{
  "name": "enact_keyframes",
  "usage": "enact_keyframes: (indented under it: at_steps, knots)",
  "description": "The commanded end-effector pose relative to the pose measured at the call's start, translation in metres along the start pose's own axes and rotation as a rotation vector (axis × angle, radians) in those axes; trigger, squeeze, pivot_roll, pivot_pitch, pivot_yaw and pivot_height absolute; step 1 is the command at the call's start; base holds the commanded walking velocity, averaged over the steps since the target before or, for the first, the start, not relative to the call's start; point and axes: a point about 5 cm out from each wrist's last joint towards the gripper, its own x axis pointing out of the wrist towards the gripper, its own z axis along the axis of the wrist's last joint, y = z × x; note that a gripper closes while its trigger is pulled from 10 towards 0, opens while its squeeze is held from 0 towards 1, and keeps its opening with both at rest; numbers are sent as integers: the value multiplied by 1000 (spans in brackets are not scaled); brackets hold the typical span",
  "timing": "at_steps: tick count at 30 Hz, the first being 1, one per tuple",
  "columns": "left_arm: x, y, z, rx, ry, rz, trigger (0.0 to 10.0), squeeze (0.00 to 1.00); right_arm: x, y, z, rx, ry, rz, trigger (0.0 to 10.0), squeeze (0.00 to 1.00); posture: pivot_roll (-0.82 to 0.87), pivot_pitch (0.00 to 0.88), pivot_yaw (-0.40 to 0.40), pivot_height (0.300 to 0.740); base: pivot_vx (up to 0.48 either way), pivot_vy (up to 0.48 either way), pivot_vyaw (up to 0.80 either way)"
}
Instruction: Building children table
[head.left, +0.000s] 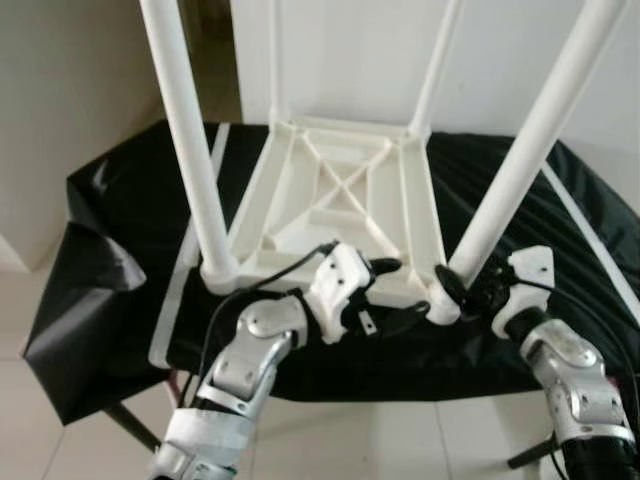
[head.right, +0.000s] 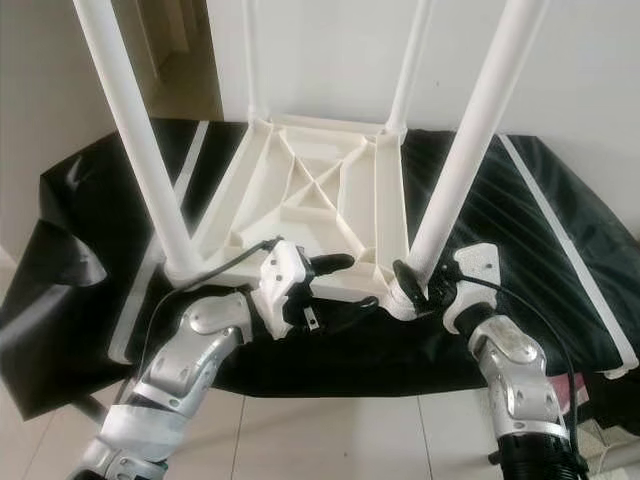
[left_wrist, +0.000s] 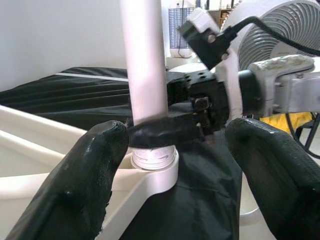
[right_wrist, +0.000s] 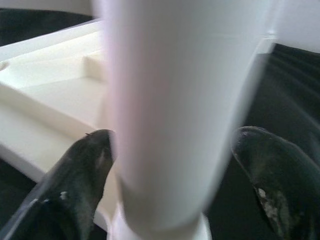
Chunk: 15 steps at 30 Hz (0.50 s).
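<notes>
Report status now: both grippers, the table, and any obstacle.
Right gripper open around near-right leg at its socket. Left gripper open beside it at the frame edge. Table upside down on black cloth, four legs up. No obstacle seen.

1. Tabletop (head.left: 340, 200) lies upside down on a covered bench (head.left: 120, 200), four legs pointing up.
2. Near-left leg (head.left: 185, 130) stands in the near-left corner socket, near-right leg (head.left: 530, 150) in the near-right one; the other two stand at the far corners, by the wall (head.left: 350, 50).
3. Left gripper (head.left: 385, 295) sits at the tabletop's near edge, between the near legs.
4. Right gripper (head.left: 455, 285) is around the near-right leg's base, just above its socket.
5. Fan (left_wrist: 280, 30) stands behind the right arm.
</notes>
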Motion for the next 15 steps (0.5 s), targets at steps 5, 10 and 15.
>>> enact_keyframes:
  at_steps: [5,10,15]
  knots:
    - [0,1,-1,15,11,24,10000,0,6,5,-10,-12,37,73,0,0,-42,0,-46,740,0,0,0]
    - [-2,0,-2,16,16,35,10000,0,2,3,-18,2,63,80,0,0,-37,0,-53,740,0,0,0]
    - [-3,-2,-5,11,21,34,10000,0,-1,-1,-21,6,65,48,0,0,-43,0,-50,740,0,0,0]
